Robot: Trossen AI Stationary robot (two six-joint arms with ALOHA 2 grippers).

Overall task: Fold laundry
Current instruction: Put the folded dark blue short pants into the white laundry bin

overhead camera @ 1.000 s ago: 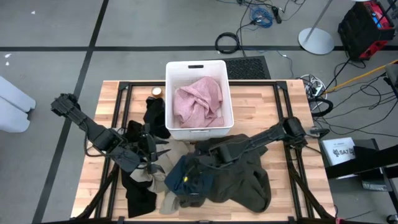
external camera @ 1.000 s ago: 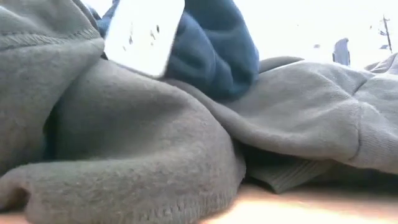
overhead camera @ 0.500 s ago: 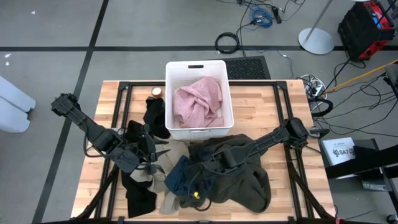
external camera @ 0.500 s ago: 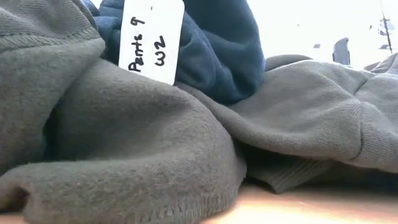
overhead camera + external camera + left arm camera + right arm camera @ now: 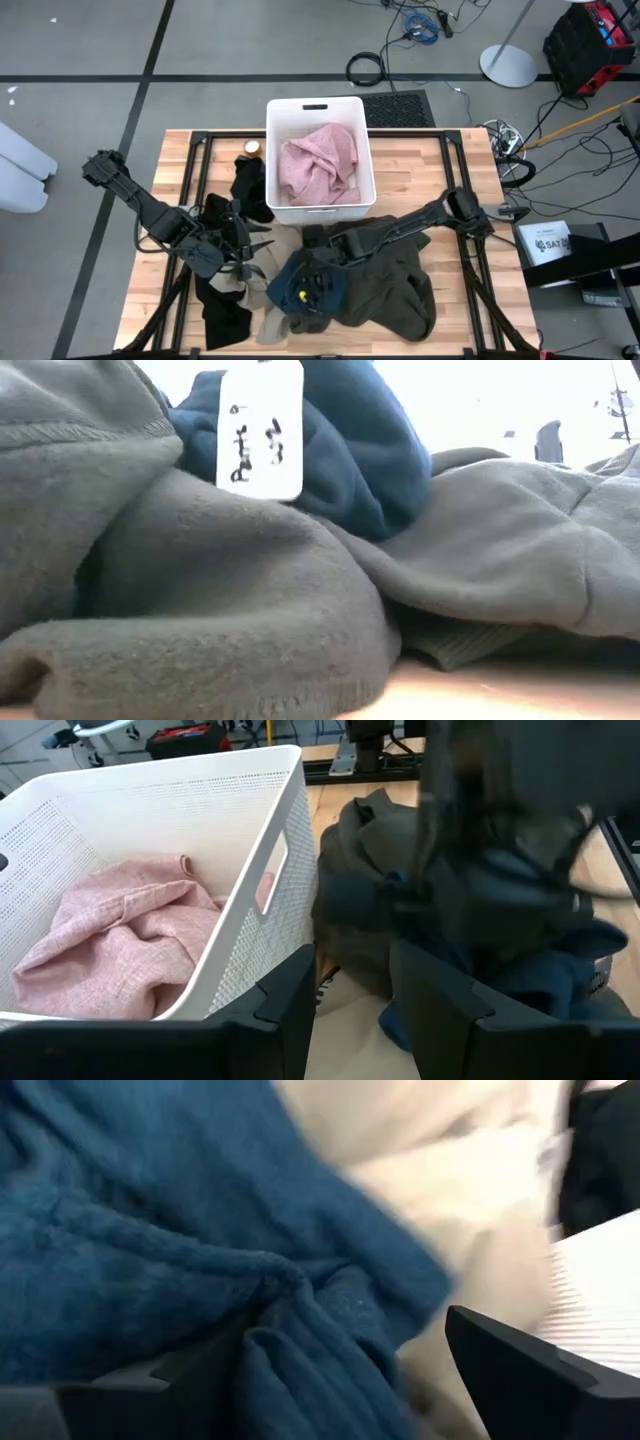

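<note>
Robot arms at a table [image 5: 455,150] strewn with laundry.
The right gripper [image 5: 312,292] has its fingers open at the navy blue garment [image 5: 300,280], atop the olive-grey garment [image 5: 395,290]; the left gripper [image 5: 250,255] waits with fingers parted over the beige garment [image 5: 240,290].

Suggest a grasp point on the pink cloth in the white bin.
Probably the raised crumpled fold near the middle of the pale pink cloth garment, from straight above: the white perforated plastic bin walls it on every side, so only the top is open.
</note>
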